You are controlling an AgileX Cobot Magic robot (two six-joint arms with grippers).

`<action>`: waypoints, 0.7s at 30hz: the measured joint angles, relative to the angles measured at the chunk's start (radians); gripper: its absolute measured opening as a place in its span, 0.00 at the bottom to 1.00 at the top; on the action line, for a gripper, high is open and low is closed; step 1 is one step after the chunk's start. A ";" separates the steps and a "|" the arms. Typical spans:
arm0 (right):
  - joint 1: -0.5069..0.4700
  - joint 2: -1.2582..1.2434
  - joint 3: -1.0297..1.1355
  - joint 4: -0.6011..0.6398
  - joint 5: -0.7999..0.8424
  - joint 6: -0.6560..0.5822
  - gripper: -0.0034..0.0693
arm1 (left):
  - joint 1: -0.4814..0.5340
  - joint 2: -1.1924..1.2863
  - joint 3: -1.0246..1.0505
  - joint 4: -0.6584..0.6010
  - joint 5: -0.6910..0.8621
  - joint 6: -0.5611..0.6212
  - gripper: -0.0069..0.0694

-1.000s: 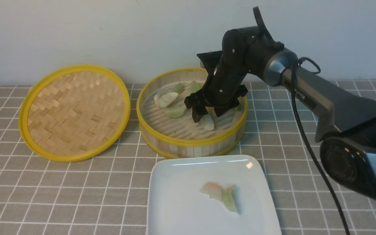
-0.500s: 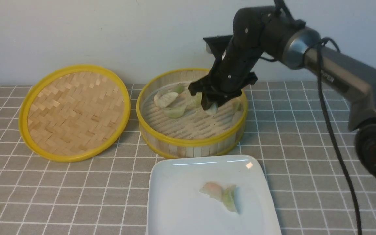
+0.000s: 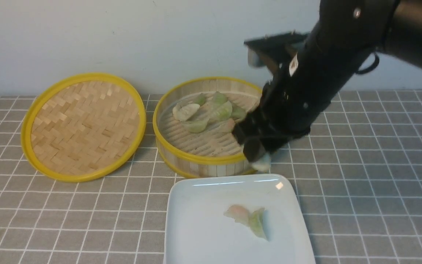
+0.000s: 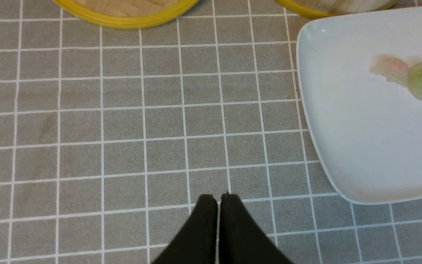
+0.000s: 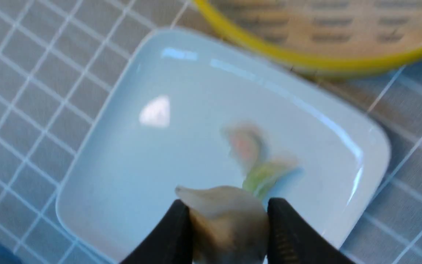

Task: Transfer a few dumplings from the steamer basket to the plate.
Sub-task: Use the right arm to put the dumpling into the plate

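Observation:
The steamer basket (image 3: 211, 159) stands at the back centre with several pale and green dumplings (image 3: 211, 112) inside. The white plate (image 3: 196, 205) lies in front of it with a pinkish dumpling (image 3: 237, 213) and a green dumpling (image 3: 258, 223) on it. My right gripper (image 3: 260, 161) is shut on a whitish dumpling (image 5: 225, 216) and holds it in the air over the plate's (image 5: 130, 154) far edge, just outside the basket's front rim. My left gripper (image 4: 217, 200) is shut and empty over the tablecloth, left of the plate (image 4: 343, 128); it does not show in the front view.
The flat woven bamboo lid (image 3: 82, 124) lies left of the basket. A grey checked tablecloth (image 3: 361, 176) covers the table. A pale wall stands close behind the basket.
My right gripper closed on a whitish dumpling in the basket, lifted it, and carried it forward out over the basket's front rim toward the plate.

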State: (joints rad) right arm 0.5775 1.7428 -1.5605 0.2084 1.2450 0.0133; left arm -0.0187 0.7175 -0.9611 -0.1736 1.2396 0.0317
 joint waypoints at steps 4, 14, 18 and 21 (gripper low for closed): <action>0.048 0.032 0.166 0.015 -0.059 0.000 0.37 | 0.000 0.001 0.000 0.001 -0.049 0.001 0.08; 0.059 0.172 0.191 0.087 -0.085 -0.001 0.37 | 0.000 0.019 0.000 0.001 -0.095 0.003 0.08; 0.059 0.176 0.189 0.094 -0.102 -0.001 0.46 | 0.000 0.019 0.000 0.001 -0.095 0.003 0.08; 0.059 0.176 0.175 0.094 -0.104 -0.001 0.57 | 0.000 0.019 0.000 0.001 -0.095 0.003 0.08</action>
State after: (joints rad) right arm 0.6364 1.9188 -1.3850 0.3028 1.1406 0.0122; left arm -0.0187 0.7368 -0.9611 -0.1726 1.1441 0.0347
